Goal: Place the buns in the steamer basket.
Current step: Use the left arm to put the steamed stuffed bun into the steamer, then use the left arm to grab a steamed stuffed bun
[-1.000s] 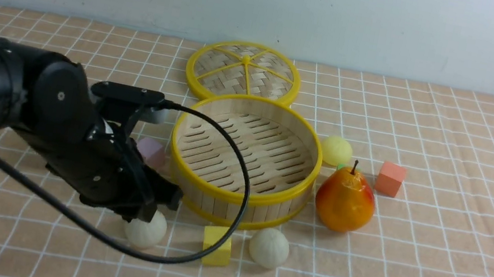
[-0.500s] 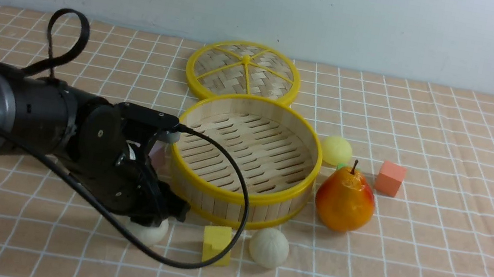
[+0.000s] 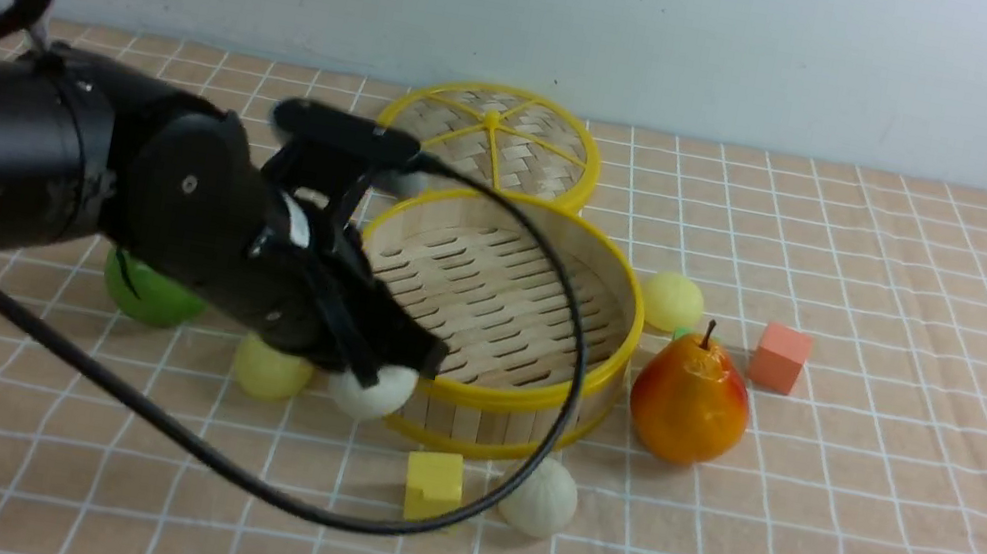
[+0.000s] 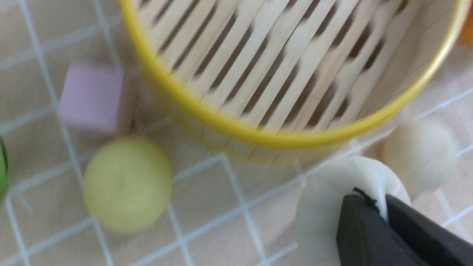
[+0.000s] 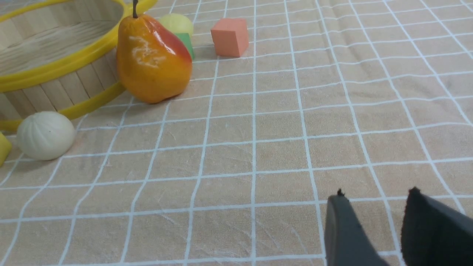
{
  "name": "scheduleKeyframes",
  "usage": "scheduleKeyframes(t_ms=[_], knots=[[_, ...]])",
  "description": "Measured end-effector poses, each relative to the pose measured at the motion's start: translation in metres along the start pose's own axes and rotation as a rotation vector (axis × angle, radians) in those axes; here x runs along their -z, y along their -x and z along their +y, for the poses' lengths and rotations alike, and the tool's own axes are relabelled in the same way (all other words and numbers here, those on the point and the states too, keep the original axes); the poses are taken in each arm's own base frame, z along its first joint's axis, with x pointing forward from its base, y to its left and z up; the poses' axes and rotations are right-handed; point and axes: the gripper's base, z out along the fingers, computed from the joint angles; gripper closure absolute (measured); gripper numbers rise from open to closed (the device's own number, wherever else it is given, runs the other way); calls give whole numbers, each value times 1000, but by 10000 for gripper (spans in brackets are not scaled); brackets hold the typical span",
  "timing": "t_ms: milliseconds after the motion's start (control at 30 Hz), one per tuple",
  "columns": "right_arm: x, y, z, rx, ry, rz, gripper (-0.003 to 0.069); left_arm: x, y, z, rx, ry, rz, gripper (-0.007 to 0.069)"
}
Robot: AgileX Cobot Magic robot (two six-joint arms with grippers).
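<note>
Just outside the basket (image 3: 482, 398), at its near-left rim, my left gripper (image 3: 386, 370) pinches a white bun (image 3: 366, 395). Second white bun (image 3: 538, 496) lies on cloth (image 3: 813, 537), nearer me. Left yellow bun (image 3: 271, 370) and right yellow bun (image 3: 673, 301) flank the basket. Right gripper (image 5: 377, 194) fingers spread, empty.

A: Where's open cloth (image 3: 899, 511)?
B: Right half of the frame, beyond the pear (image 3: 690, 403) and orange cube (image 3: 781, 357).
A: Lower centre?
B: Tight. Yellow cube (image 3: 433, 483), loose bun (image 3: 550, 500) and cable (image 3: 348, 526) crowd the steamer basket's (image 3: 488, 421) near wall; the left gripper (image 3: 406, 368) with its held bun (image 3: 366, 394) blocks the left.
</note>
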Motion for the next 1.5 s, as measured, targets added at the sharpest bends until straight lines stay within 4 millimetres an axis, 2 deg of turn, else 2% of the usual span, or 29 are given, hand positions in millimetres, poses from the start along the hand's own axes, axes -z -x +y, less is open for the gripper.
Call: scheduleKeyframes(t_ms=[33, 67, 133, 267, 367, 433, 467, 533, 567, 600, 633, 700, 733, 767, 800, 900, 933, 1033, 1100, 1200, 1500], knots=[[0, 0, 0, 0, 0, 0, 419, 0, 2, -1, -3, -1, -9, 631], [0, 0, 0, 0, 0, 0, 419, -2, 12, -2, -7, -5, -47, 631], [0, 0, 0, 0, 0, 0, 419, -17, 22, -2, -21, 2, -74, 629], [0, 0, 0, 0, 0, 0, 419, -63, 28, 1, -60, 25, -41, 589], [0, 0, 0, 0, 0, 0, 419, -97, 24, 4, -78, 38, 43, 498], [0, 0, 0, 0, 0, 0, 419, -107, 21, 5, -83, 45, 80, 446], [0, 0, 0, 0, 0, 0, 419, -112, 21, 5, -69, 47, 103, 379], [0, 0, 0, 0, 0, 0, 419, -109, 29, 5, -29, 52, 100, 272], [0, 0, 0, 0, 0, 0, 419, -107, 31, 4, -17, 52, 94, 263], [0, 0, 0, 0, 0, 0, 419, -98, 39, 3, 15, 53, 80, 207], [0, 0, 0, 0, 0, 0, 419, -85, 49, 2, 40, 58, 63, 148], [0, 0, 0, 0, 0, 0, 419, -69, 56, 1, 49, 64, 56, 108], [0, 0, 0, 0, 0, 0, 419, -43, 64, 1, 45, 83, 54, 74], [0, 0, 0, 0, 0, 0, 419, -27, 65, 2, 38, 101, 60, 64], [0, 0, 0, 0, 0, 0, 419, -12, 65, 5, 32, 119, 69, 63], [0, 0, 0, 0, 0, 0, 419, 6, 56, 16, 46, 165, 112, 76], [0, 0, 0, 0, 0, 0, 419, 6, 39, 35, 76, 211, 184, 106], [0, 0, 0, 0, 0, 0, 419, -14, 3, 69, 145, 265, 291, 160], [0, 0, 0, 0, 0, 0, 419, -27, -12, 82, 174, 273, 300, 191], [0, 0, 0, 0, 0, 0, 419, -41, -17, 89, 169, 266, 265, 223], [0, 0, 0, 0, 0, 0, 419, -66, -15, 92, 145, 245, 173, 232]])
